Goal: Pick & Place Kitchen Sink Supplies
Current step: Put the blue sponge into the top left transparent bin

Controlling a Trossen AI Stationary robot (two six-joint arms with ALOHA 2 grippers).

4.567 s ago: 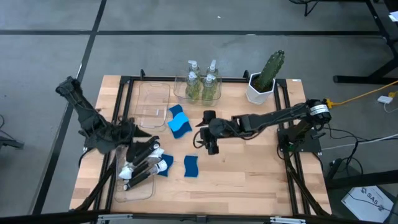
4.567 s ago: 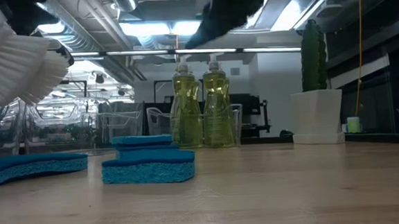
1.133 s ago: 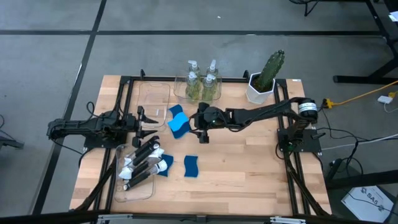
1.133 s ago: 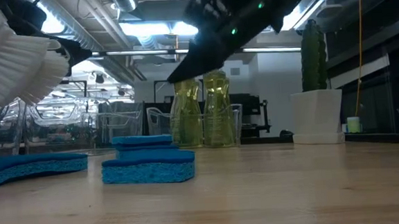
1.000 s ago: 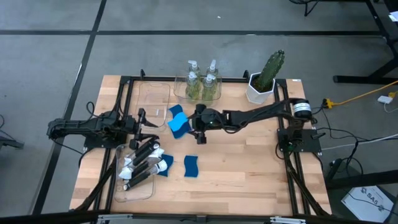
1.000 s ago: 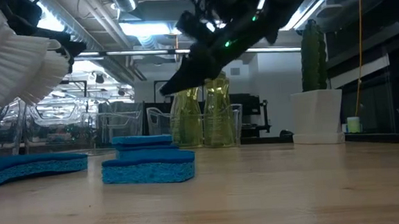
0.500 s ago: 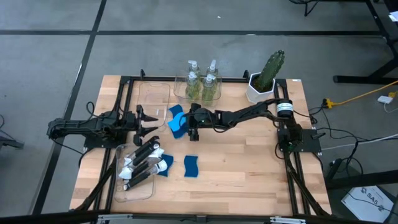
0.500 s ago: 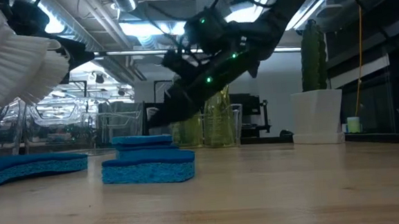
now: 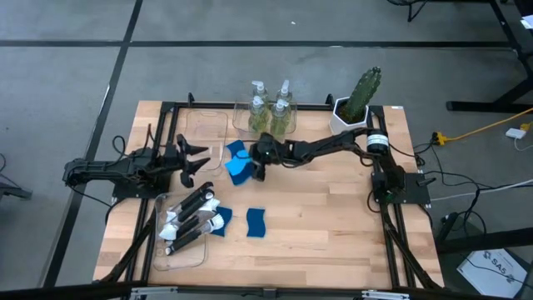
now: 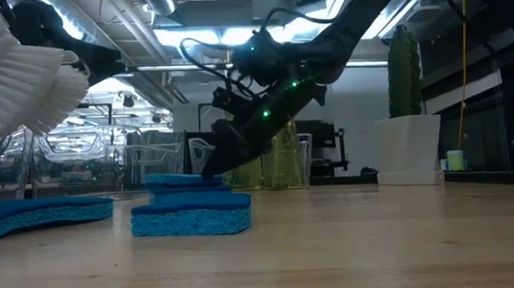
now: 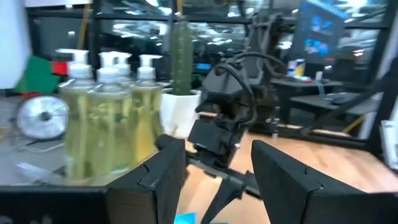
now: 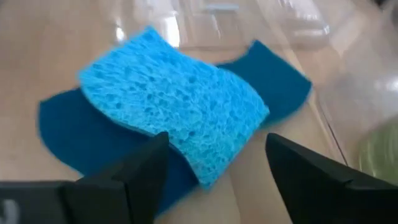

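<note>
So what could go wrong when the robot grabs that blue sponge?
1. Three blue sponges lie stacked, so the open right pincer, low over them, might lift more than one or just push the top one off.
2. The soap bottles in their clear bin stand close behind that arm; a swing could bump them.
3. The left pincer waits nearby, open; the arms might collide.

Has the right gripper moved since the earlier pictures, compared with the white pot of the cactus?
Yes. In the high view the right gripper has moved leftward, away from the white pot, and now sits over the blue sponges.
</note>
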